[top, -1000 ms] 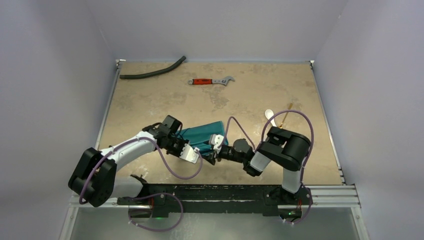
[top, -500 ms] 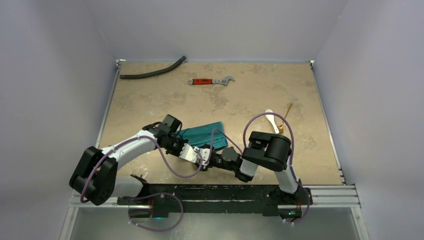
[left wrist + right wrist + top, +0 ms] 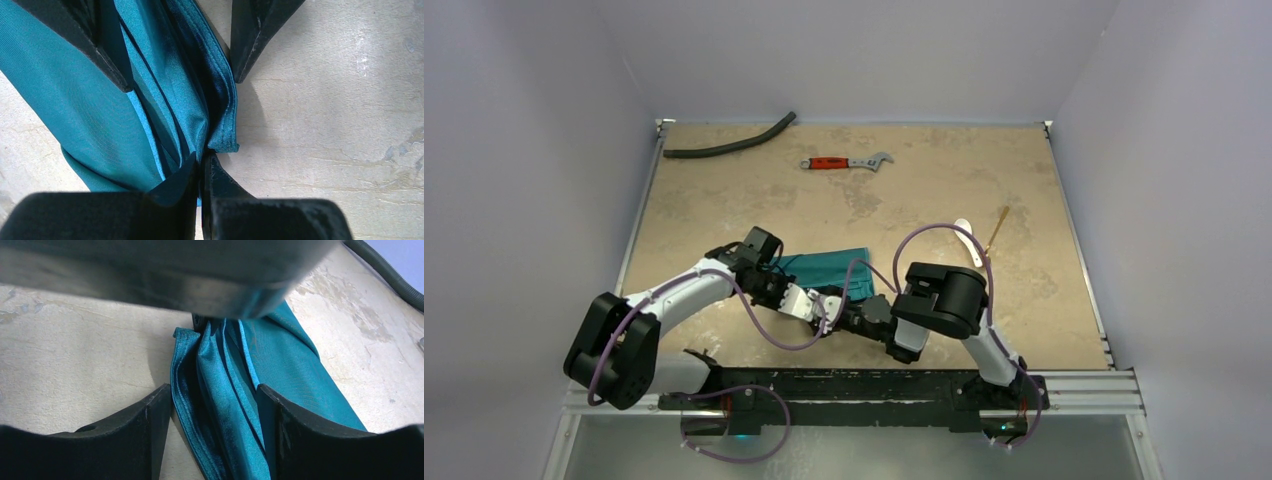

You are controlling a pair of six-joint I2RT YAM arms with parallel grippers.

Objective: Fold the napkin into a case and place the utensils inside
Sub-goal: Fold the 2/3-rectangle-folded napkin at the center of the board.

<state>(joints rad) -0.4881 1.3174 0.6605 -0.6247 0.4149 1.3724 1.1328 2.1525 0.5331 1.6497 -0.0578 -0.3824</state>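
Top view: napkin [image 3: 829, 268], teal, lying rumpled on the table [image 3: 904, 200], its near corner between left tool [image 3: 826, 314] and right tool [image 3: 844, 318]; both arms reach low toward centre, tips facing.
Left wrist view: left tool pinched tight on the napkin's hemmed corner, pleats gathered.
Right wrist view: right tool spread wide, astride the pleats.

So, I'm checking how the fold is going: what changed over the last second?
The open right gripper swung left toward the left gripper and now straddles the teal-green cloth napkin, which settled flatter. The left gripper stayed shut on the napkin's edge. The white plastic spoon, tan wooden utensil and red-handled wrench did not move.
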